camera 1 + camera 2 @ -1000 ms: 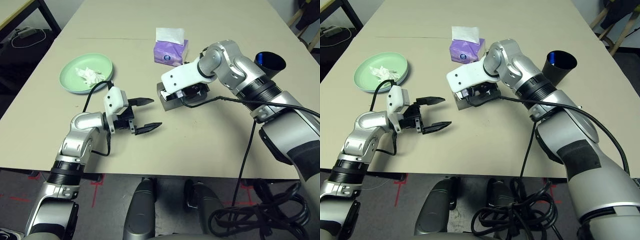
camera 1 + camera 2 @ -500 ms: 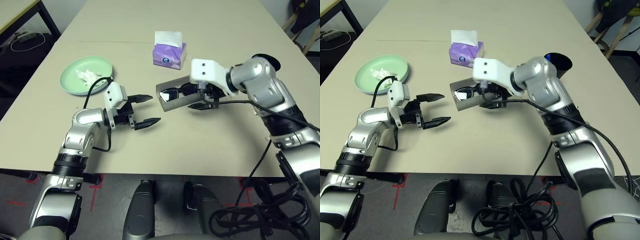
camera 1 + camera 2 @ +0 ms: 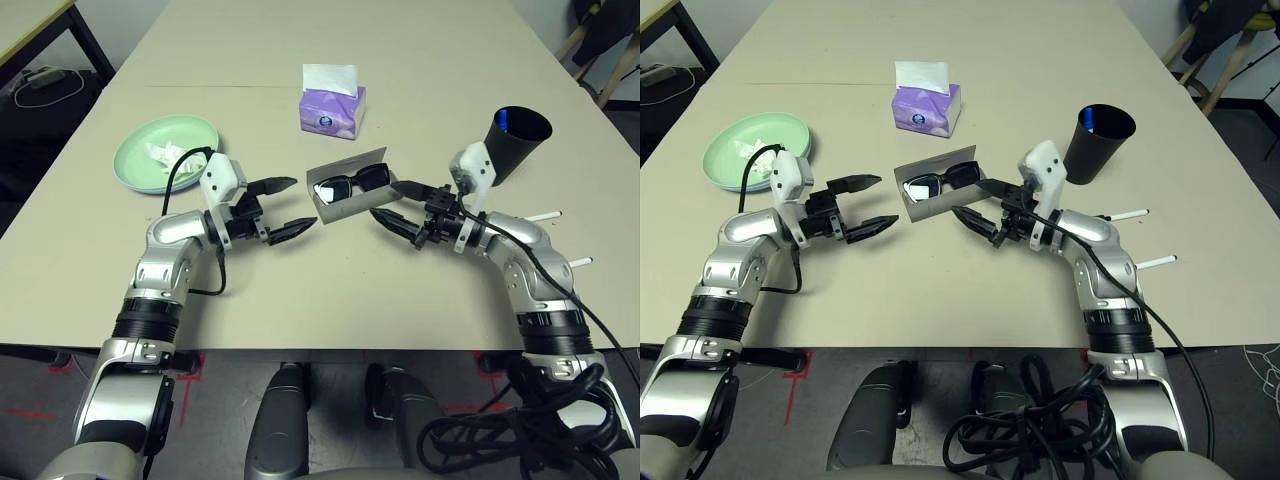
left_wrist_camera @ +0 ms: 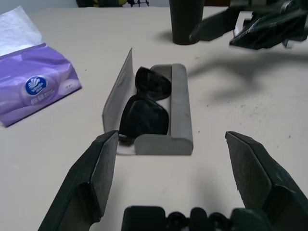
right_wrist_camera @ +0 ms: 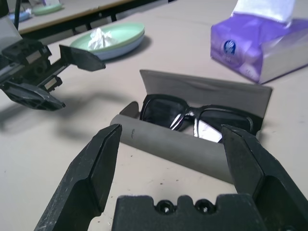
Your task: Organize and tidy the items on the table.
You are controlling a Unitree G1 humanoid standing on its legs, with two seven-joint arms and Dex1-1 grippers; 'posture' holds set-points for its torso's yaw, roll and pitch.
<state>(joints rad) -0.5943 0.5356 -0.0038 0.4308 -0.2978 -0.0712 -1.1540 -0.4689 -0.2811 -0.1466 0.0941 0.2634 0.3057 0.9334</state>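
- Left eye view: the grey oblong glasses case [image 3: 350,207] lies open on the pale beige rectangular tabletop [image 3: 300,300], and is the landmark for what follows.
- The black sunglasses [image 3: 335,188] sit inside the case, probably laid there so that closing the lid stows them.
- Left of the case, the black left gripper [image 3: 305,206] has its jaws spread wide, holding nothing.
- Right of it, the black right gripper [image 3: 383,202] also has wide-open, empty jaws, close by the case; this pairing presumably lets one arm steady the case while the other shuts it.
- Beyond the case stands the purple tissue box [image 3: 331,112], white tissue poking out.
- Well left of the case, a round light-green plate [image 5: 129,31] rests on a light-blue plate [image 5: 126,49], with crumpled white tissue [image 5: 98,39] on top; stacking likely saves room.
- Right of the case are the upright black cup, with something blue in it, and two thin white sticks [image 3: 1157,262], perhaps meant for it.
- The case looks matt and smooth, its flap raised; the sunglasses have glossy dark lenses, with a white patch by one.
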